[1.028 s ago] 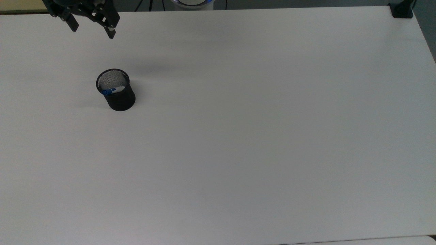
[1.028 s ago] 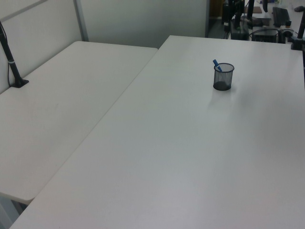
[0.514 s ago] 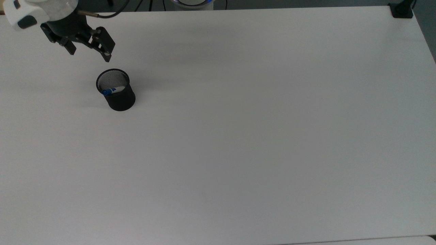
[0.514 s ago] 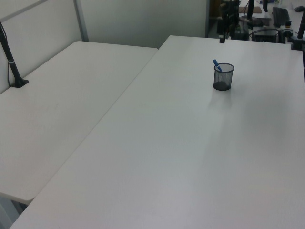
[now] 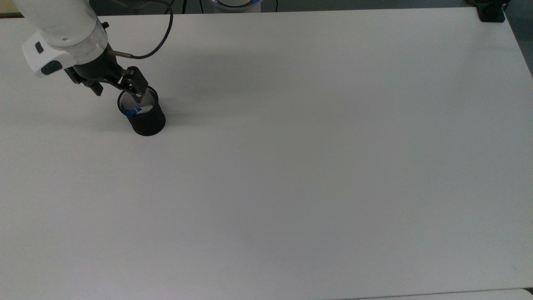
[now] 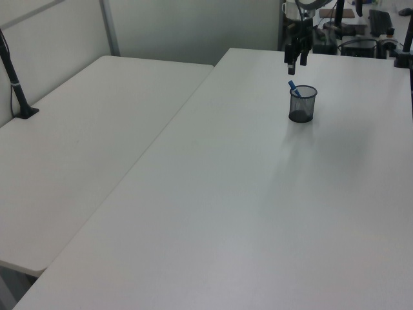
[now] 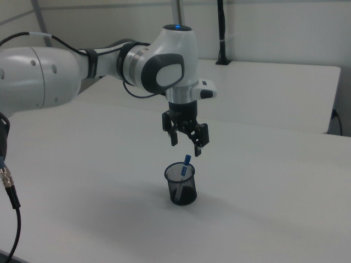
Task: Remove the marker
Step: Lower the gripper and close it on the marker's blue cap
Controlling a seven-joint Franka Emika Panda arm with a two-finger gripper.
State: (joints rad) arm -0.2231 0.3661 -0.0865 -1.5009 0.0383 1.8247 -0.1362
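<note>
Hanging just above the black mesh cup (image 7: 181, 185), the tool (image 7: 186, 145) has its fingers spread wide and empty. Leaning inside the cup, the marker (image 7: 186, 164) pokes its blue end above the rim, on the white worktop (image 7: 263, 208).

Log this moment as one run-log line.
phase: approach | gripper: open, above cup | marker: upright in cup, untouched | table: nothing else near
</note>
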